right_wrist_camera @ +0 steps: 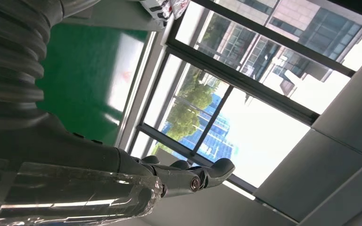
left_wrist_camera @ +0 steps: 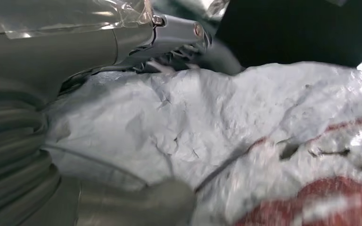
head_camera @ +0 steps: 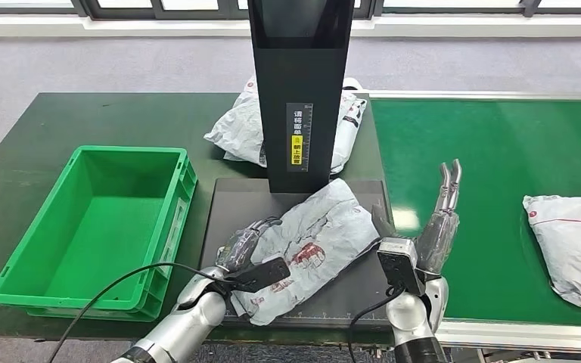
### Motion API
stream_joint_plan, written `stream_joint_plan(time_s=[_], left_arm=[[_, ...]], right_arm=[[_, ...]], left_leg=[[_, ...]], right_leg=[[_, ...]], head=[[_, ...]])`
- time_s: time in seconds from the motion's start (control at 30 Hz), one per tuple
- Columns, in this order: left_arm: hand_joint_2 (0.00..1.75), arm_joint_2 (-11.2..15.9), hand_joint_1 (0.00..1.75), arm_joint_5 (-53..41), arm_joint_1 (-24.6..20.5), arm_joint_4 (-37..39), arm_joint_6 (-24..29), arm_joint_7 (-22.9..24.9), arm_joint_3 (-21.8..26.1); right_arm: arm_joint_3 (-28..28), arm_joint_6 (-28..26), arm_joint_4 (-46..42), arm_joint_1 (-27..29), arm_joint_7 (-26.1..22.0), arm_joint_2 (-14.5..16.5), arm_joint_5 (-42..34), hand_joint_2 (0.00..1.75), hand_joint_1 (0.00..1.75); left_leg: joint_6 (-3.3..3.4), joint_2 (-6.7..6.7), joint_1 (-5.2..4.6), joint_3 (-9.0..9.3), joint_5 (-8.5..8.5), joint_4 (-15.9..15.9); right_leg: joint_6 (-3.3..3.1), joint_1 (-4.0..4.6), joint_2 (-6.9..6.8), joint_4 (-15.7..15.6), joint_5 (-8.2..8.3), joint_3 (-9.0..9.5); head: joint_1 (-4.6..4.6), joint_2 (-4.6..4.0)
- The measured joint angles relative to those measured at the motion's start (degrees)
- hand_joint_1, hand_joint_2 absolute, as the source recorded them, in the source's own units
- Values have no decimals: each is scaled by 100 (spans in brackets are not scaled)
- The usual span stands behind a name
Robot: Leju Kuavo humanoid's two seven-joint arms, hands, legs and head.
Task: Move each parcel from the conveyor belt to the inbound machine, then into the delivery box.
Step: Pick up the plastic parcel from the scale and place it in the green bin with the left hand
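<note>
A crumpled grey parcel (head_camera: 318,242) with red print lies on the black plate (head_camera: 225,203) of the inbound machine, below its black column (head_camera: 299,91). My left hand (head_camera: 243,243) grips the parcel's left end; in the left wrist view the fingers (left_wrist_camera: 179,30) lie on one side of the parcel (left_wrist_camera: 207,127) and the thumb (left_wrist_camera: 132,202) on the other. My right hand (head_camera: 442,215) is raised beside the plate at the edge of the green conveyor belt (head_camera: 492,159), fingers (right_wrist_camera: 188,176) straight and holding nothing.
Another grey parcel (head_camera: 571,246) lies on the belt at the right. A further parcel (head_camera: 236,125) sits behind the column. The green delivery box (head_camera: 130,152) stands open left of the plate. A black cable (head_camera: 121,281) runs from my left wrist.
</note>
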Motion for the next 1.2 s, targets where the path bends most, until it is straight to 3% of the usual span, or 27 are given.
stream_joint_plan(time_s=[0.2, 0.6, 0.67, 0.77, 0.87, 0.97, 1.2], left_arm=[[175, 52, 175, -359, -287, -4, 142, 163, -48], [175, 52, 175, -416, -465, -147, 594, 249, 56], [175, 53, 175, -428, -467, -196, 892, 263, 110], [175, 102, 175, -710, -508, -411, 1814, 486, 276], [175, 232, 175, -1685, -565, -880, 2443, 972, 604], [175, 343, 175, -2841, -581, -1481, 2547, 1324, 1223], [175, 604, 175, -3701, -587, -2483, 2550, 1385, 2754]], right_arm=[[0, 2, -32, -99, 294, 0, 88, 175, 0], [-3, 2, -32, -212, 300, 17, 141, 175, 0], [-20, 2, -33, -211, 290, 25, 162, 175, 0], [-80, 2, -44, -187, 271, 56, 183, 175, 0], [-158, 1, -101, -106, 260, 100, 217, 175, 0], [-229, 0, -165, -27, 248, 138, 262, 175, 0], [-393, -1, -275, 125, 182, 183, 291, 175, 0]], left_leg=[[-2, 3, 0, 6, 13, 0], [-5, 3, 0, -6, 22, 0], [-5, 3, 0, -10, 22, 0], [-6, 3, 0, -11, 23, 1], [-9, 4, 0, -12, 25, 0], [-12, 8, 1, -12, 27, 0], [-12, 12, 1, -14, 26, 0]], right_leg=[[-5, 1, 2, 0, 15, 1], [-7, 3, 5, 3, 22, -14], [-7, 3, 5, 3, 22, -17], [-7, 4, 6, 4, 22, -20], [-7, 6, 7, 6, 23, -20], [-8, 8, 11, 9, 22, -23], [-10, 10, 17, 12, 21, -30]], head=[[0, 1], [0, 0], [0, 0], [1, 1], [0, 1], [0, 0], [0, 1]])
